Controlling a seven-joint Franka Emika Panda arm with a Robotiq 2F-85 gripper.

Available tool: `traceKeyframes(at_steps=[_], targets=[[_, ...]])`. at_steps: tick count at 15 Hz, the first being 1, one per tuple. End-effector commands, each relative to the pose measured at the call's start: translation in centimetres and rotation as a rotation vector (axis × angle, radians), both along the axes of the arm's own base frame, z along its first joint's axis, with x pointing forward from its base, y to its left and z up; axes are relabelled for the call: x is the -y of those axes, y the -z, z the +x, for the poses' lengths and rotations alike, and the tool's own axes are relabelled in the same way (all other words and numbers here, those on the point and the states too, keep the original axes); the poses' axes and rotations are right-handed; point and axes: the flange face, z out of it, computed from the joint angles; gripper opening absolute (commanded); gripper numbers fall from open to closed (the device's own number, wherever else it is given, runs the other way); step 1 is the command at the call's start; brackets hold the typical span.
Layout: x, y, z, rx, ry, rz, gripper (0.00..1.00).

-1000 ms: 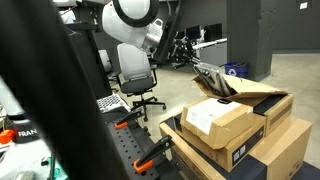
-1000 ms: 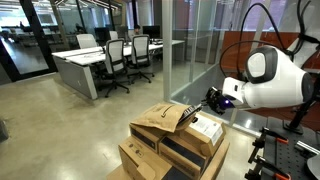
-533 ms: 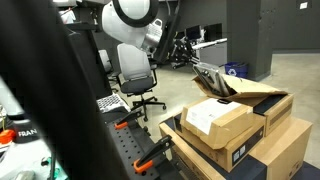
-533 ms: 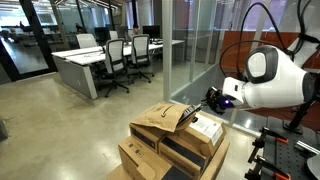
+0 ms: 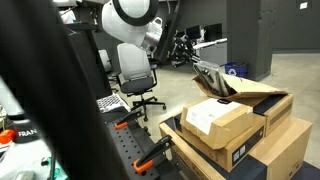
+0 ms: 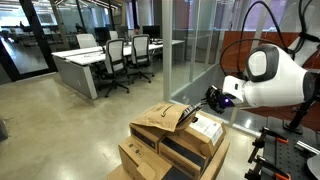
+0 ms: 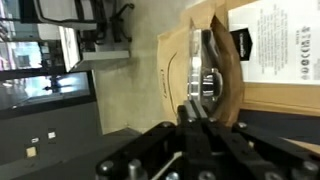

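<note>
Gripper (image 7: 196, 110) is clenched, seemingly on the near end of clear plastic package, and the package is still partly inside paper bag (image 5: 250, 92) ahead. The bag is supported by cardboard boxes (image 5: 240, 150) beneath.

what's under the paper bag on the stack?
A cardboard box shows under the bag, with a white-labelled box beside it. The bag covers most of that box's top, so anything lying between them cannot be seen.

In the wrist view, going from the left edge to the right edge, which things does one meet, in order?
office chair base → brown paper bag → white printed label
</note>
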Motion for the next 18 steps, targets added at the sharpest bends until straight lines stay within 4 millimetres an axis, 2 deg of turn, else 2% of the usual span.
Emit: traceKeyframes(at_steps=[1,18], targets=[[-0.04,-0.72,0.1,0.03,-0.004,0.013,0.0],[-0.32,-1.5,0.11,0.056,-0.009,0.024,0.0]])
